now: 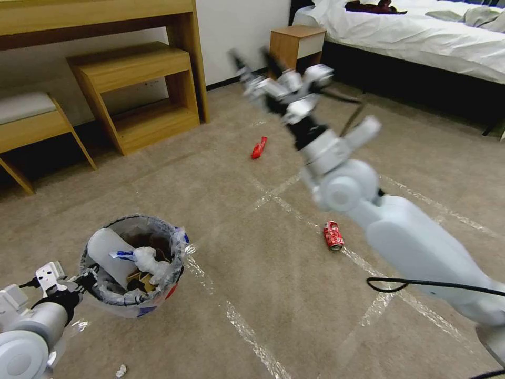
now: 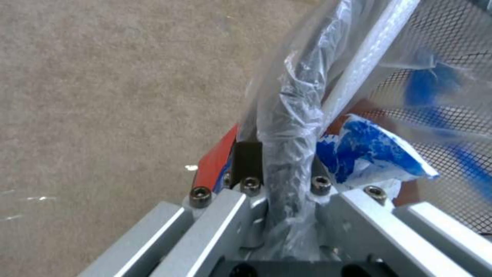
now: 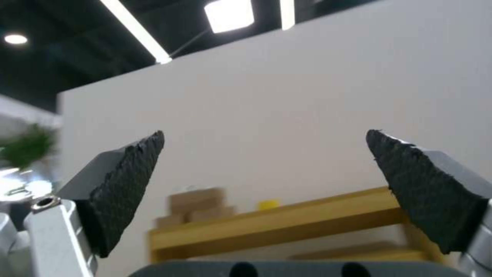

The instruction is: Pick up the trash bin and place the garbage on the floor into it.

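Head view, left to right, placed from the trash bin [image 1: 132, 263]: the left gripper [image 1: 83, 281] pinches its bagged rim on the near-left side, holding it over the floor [image 1: 252, 273]. A red wrapper [image 1: 259, 147] lies farther off, a crushed red can [image 1: 333, 235] to the bin's right. The right gripper [image 1: 256, 62] is raised beyond them, fingers [image 3: 123, 184] spread and empty.

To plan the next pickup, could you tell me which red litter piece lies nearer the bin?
The crushed red can, mid-floor; the red wrapper lies farther from the trash bin.
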